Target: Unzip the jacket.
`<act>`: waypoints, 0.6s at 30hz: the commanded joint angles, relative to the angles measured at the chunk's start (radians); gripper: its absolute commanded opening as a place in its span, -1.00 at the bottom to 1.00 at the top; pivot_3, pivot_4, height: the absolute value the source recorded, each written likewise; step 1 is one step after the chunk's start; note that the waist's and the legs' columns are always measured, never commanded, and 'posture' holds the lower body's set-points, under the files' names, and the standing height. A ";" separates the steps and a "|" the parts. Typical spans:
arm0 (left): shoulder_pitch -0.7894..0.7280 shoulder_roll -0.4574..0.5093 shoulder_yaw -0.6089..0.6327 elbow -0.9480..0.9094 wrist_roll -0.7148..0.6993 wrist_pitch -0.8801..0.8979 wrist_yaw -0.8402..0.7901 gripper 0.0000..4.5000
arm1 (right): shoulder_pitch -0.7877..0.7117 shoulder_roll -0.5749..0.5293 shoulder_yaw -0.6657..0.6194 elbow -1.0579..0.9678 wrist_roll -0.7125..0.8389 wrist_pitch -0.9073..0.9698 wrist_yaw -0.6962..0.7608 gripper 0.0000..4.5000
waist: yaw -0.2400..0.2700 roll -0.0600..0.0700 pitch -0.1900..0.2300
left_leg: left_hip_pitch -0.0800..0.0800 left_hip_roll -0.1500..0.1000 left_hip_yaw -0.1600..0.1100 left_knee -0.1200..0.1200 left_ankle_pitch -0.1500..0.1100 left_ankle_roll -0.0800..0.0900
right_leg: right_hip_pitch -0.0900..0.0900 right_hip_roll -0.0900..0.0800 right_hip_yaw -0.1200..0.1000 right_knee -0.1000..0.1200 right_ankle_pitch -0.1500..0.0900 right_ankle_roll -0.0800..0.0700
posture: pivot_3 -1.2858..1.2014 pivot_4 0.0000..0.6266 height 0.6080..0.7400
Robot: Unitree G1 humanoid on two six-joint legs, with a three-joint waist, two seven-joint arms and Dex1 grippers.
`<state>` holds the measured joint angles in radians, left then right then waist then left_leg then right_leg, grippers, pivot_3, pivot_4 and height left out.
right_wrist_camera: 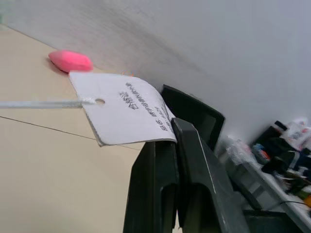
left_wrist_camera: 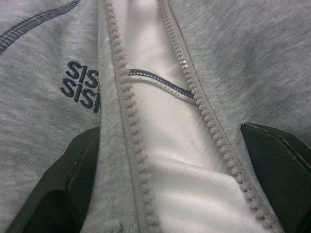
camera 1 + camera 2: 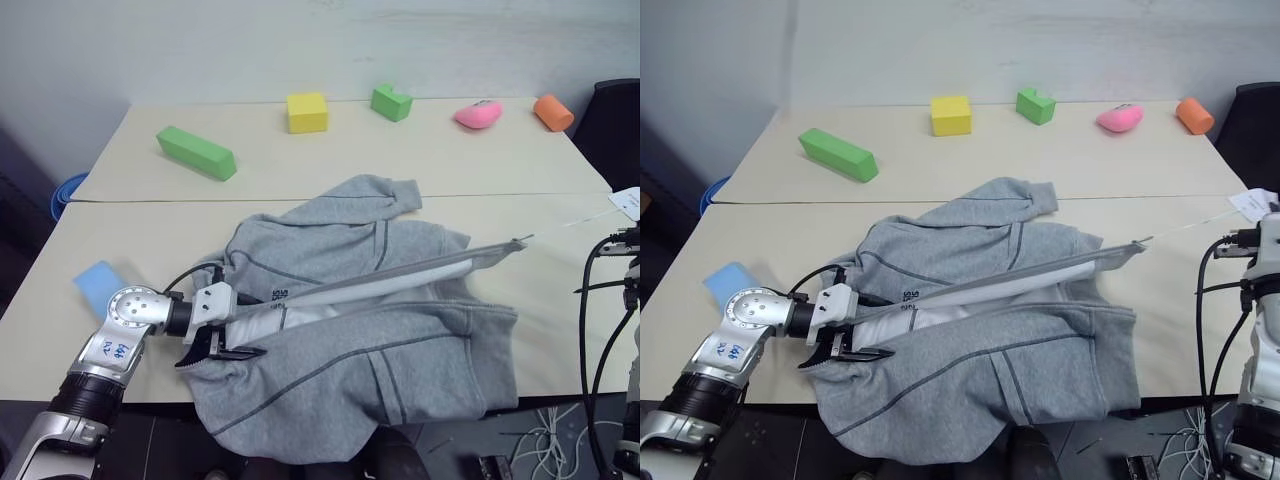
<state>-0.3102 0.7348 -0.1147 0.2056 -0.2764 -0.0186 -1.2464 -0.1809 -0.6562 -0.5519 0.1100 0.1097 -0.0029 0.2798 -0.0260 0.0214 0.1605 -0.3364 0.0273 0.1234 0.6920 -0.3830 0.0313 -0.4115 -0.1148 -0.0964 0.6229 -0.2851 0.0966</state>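
The jacket (image 3: 400, 350) is heather grey with dark seam lines, a small dark logo (image 2: 80, 91) on the chest, pale grey zip teeth (image 2: 127, 121) and a white lining (image 2: 165, 145). The table (image 3: 300, 160) is pale beige. On it lie a long green block (image 3: 196, 152), a yellow block (image 3: 307, 112), a smaller green block (image 3: 391, 102), a pink block (image 3: 478, 115), an orange block (image 3: 553, 112) and a light blue block (image 3: 98, 283). The left pincer (image 3: 222, 349) is black on a silver wrist. The right pincer (image 1: 177, 145) is black, pinching a white tag (image 1: 121, 109) with dark print and a white string (image 1: 39, 103).

Green (image 3: 196, 152), yellow (image 3: 307, 112), pink (image 3: 478, 115) and orange (image 3: 553, 112) foam blocks line the table's (image 3: 450, 160) far side.
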 commanded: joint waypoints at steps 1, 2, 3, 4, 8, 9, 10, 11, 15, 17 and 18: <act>0.041 -0.002 0.038 -0.062 -0.090 0.142 -0.014 1.00 | 0.092 -0.033 -0.017 -0.098 0.115 0.062 0.150 -0.72 | 0.000 0.000 0.000 | 0.000 0.000 0.000 0.000 0.000 0.000 | 0.000 0.000 0.000 0.000 0.000 0.000 | 0.03 -0.52 1.00; 0.044 0.004 0.059 -0.092 -0.121 0.182 -0.012 1.00 | 0.122 -0.041 -0.040 -0.108 0.143 0.065 0.184 -0.57 | 0.000 -0.001 0.000 | -0.001 0.000 0.000 0.000 0.000 0.000 | 0.000 0.000 0.000 -0.001 0.000 0.000 | 0.03 -0.52 1.00; 0.046 0.010 0.077 -0.119 -0.145 0.214 -0.010 1.00 | 0.147 -0.049 -0.060 -0.117 0.174 0.082 0.217 -0.43 | 0.000 -0.001 0.001 | -0.001 0.000 0.000 0.000 0.000 0.000 | 0.000 0.000 0.000 -0.001 0.000 0.000 | 0.03 -0.52 1.00; 0.048 0.017 0.101 -0.149 -0.175 0.250 -0.007 1.00 | 0.187 -0.063 -0.077 -0.131 0.216 0.107 0.276 -0.29 | 0.000 -0.002 0.001 | -0.001 0.000 0.000 0.000 0.000 0.001 | 0.000 0.000 0.000 -0.001 0.000 0.000 | 0.03 -0.52 1.00; 0.066 0.064 0.194 -0.258 -0.284 0.374 -0.016 1.00 | 0.353 -0.111 -0.148 -0.175 0.345 0.048 0.536 0.30 | 0.001 -0.006 0.004 | -0.002 0.000 0.000 0.000 -0.001 0.001 | 0.000 0.000 0.000 -0.002 0.000 0.000 | 0.03 -0.52 1.00; 0.079 0.093 0.205 -0.280 -0.293 0.395 -0.035 1.00 | 0.374 -0.106 -0.184 -0.193 0.409 0.074 0.567 0.48 | 0.001 -0.007 0.004 | -0.001 0.001 -0.001 0.000 -0.001 0.000 | 0.000 0.000 0.000 -0.003 0.000 0.000 | 0.03 -0.52 1.00; 0.096 0.127 0.214 -0.298 -0.296 0.410 -0.058 1.00 | 0.392 -0.099 -0.223 -0.222 0.482 0.117 0.586 0.59 | 0.000 -0.008 0.005 | -0.001 0.001 -0.001 0.000 -0.001 0.000 | 0.001 0.001 0.000 -0.003 0.000 0.000 | 0.03 -0.52 1.00; 0.110 0.150 0.233 -0.309 -0.294 0.408 -0.067 1.00 | 0.432 -0.097 -0.254 -0.272 0.542 0.142 0.632 0.76 | -0.003 -0.008 0.005 | -0.001 0.001 -0.001 0.000 -0.001 0.000 | 0.001 0.000 0.000 -0.003 0.000 0.000 | 0.03 -0.52 1.00; 0.211 0.186 0.328 -0.321 -0.258 0.300 -0.075 1.00 | 0.636 -0.086 -0.240 -0.522 0.620 0.162 0.796 0.99 | -0.001 -0.008 0.005 | 0.001 0.003 -0.002 -0.005 -0.001 -0.002 | 0.001 0.001 0.000 -0.004 -0.001 -0.002 | 0.03 -0.52 1.00; 0.281 0.177 0.352 -0.319 -0.215 0.190 -0.089 1.00 | 0.710 -0.071 -0.163 -0.566 0.546 0.029 0.927 0.99 | -0.001 -0.008 0.005 | 0.001 0.003 -0.001 -0.005 -0.002 -0.003 | 0.001 0.001 0.000 -0.005 -0.001 -0.002 | 0.03 -0.52 1.00; 0.307 0.167 0.359 -0.321 -0.199 0.151 -0.083 1.00 | 0.719 -0.056 -0.131 -0.573 0.525 -0.011 0.951 0.99 | 0.000 -0.009 0.005 | 0.001 0.003 -0.001 -0.005 -0.002 -0.003 | 0.001 0.001 0.000 -0.010 -0.001 -0.002 | 0.03 -0.52 1.00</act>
<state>-0.0284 0.9113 0.2127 -0.1038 -0.5005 0.2102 -1.3245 0.5289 -0.7320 -0.7157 -0.4312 0.6602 0.0618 1.1702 -0.0263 0.0122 0.1658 -0.3352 0.0299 0.1221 0.6864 -0.3851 0.0285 -0.4103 -0.1140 -0.0966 0.6115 -0.2864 0.0944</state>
